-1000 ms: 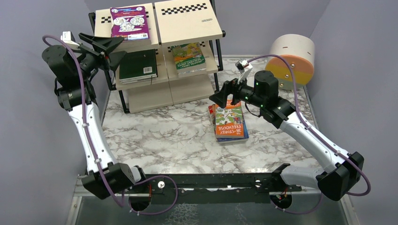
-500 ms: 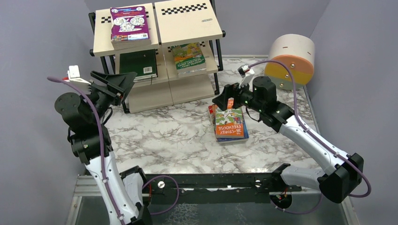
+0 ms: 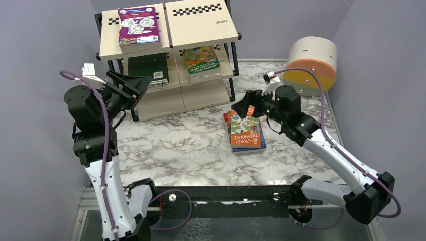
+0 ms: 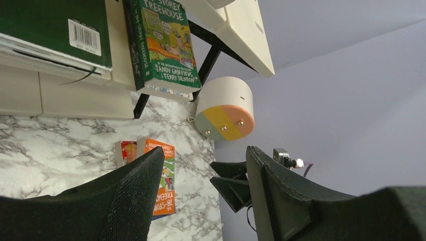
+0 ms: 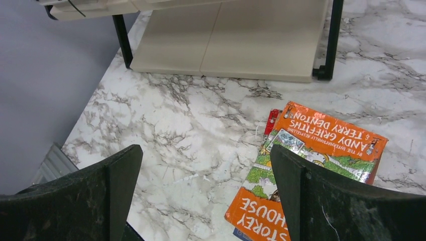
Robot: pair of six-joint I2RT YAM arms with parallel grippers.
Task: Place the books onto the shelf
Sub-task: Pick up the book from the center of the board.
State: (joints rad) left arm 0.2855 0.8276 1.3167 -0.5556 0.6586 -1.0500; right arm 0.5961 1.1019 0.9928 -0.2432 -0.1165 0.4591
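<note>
A stack of books topped by an orange Treehouse book (image 3: 246, 131) (image 5: 311, 165) lies on the marble table, with a red book's edge (image 5: 273, 118) showing under it. My right gripper (image 3: 244, 105) (image 5: 206, 150) hangs wide open over the stack's far end, holding nothing. The shelf (image 3: 201, 22) stands at the back. It carries a purple book (image 3: 138, 24) on top, and a dark green book (image 3: 148, 68) (image 4: 50, 25) and a green Treehouse book (image 3: 202, 61) (image 4: 166, 45) on the middle tier. My left gripper (image 3: 140, 84) (image 4: 205, 150) is open and empty, just in front of the shelf's left side.
A round beige-and-orange drum (image 3: 311, 63) (image 4: 224, 108) sits at the back right corner. Purple walls close in the table (image 3: 176, 145) on the left, right and back. The shelf's bottom board (image 5: 226, 45) is bare.
My left arm has drawn back from the shelf's upper left and dropped lower, toward the near side. My right gripper has shifted slightly right over the stack and opened a little wider.
</note>
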